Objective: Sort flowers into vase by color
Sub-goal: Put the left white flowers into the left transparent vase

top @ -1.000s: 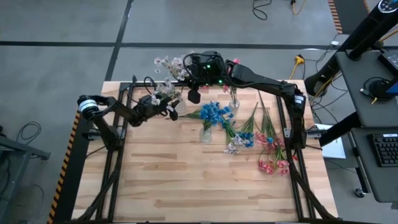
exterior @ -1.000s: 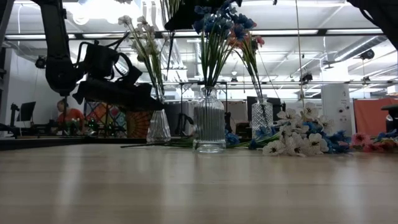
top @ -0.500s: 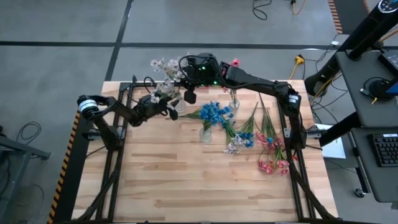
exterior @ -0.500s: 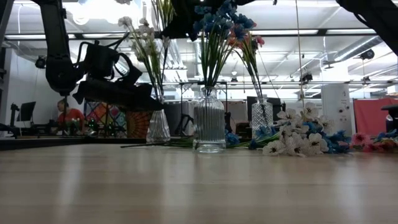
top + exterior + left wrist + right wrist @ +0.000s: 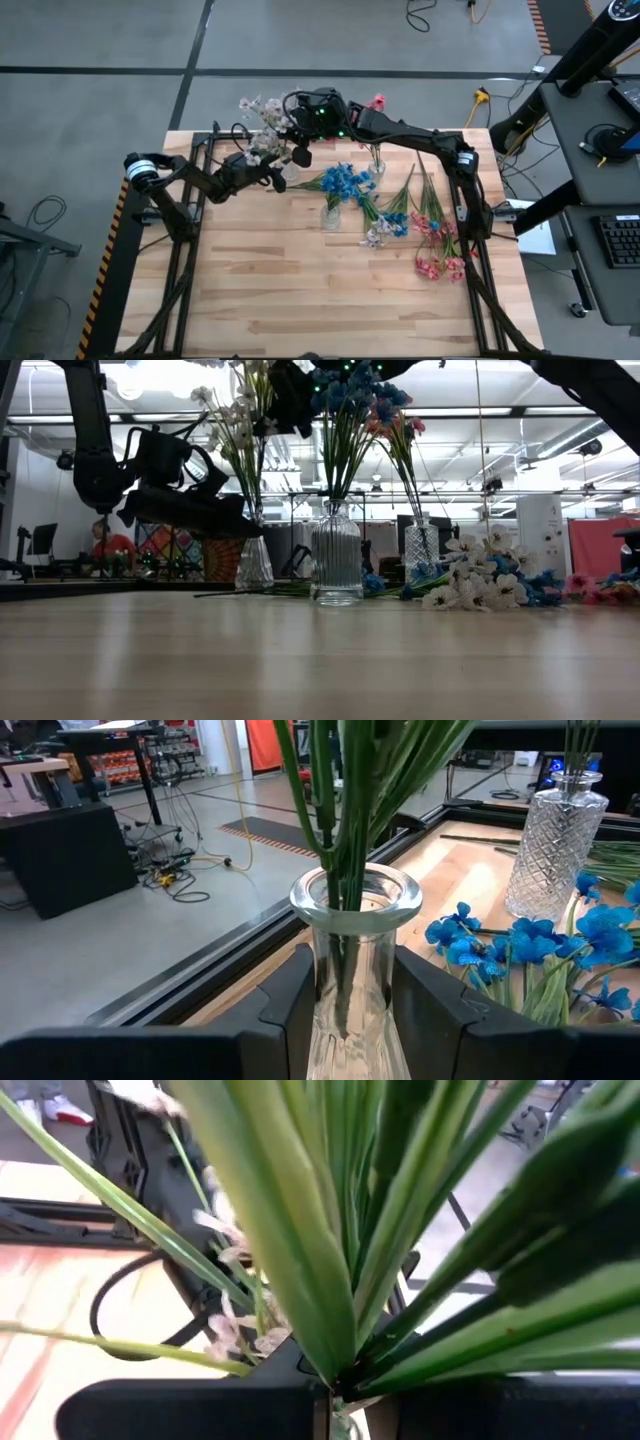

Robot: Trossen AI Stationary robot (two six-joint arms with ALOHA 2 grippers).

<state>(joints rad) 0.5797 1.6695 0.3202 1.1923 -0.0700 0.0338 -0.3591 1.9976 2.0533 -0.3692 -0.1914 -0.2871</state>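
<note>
My left gripper (image 5: 276, 174) stands at the far left of the table, shut on a clear glass vase (image 5: 352, 970) that holds white sprays (image 5: 232, 415). My right gripper (image 5: 299, 156) hangs above that vase, shut on a white-blossomed spray (image 5: 258, 106) with green stems and leaves (image 5: 300, 1250). A ribbed middle vase (image 5: 337, 555) holds blue flowers (image 5: 345, 181). A cut-glass vase (image 5: 422, 552) holds a pink flower. Whether the held spray's stem end is inside the left vase is hidden. My left gripper pinches the vase's narrow neck (image 5: 352, 995) just under the flared rim, one finger (image 5: 292, 1010) on each side, coming level from the table's left. The vase stands upright. My right gripper pinches the spray's bunched stems (image 5: 338, 1365) between its two fingers; leaves fan out beyond them and the blossoms stand above.
Loose white, blue and pink sprays (image 5: 420, 228) lie in a heap on the table's right half, seen also in the low view (image 5: 490, 585). A loose stem lies between the left and middle vases. The table's near half is bare wood (image 5: 300, 290).
My right gripper has moved toward the table's left and slightly down, carrying the white spray closer over the left vase; the blossoms have shifted left with it. The left gripper and its vase have kept still.
</note>
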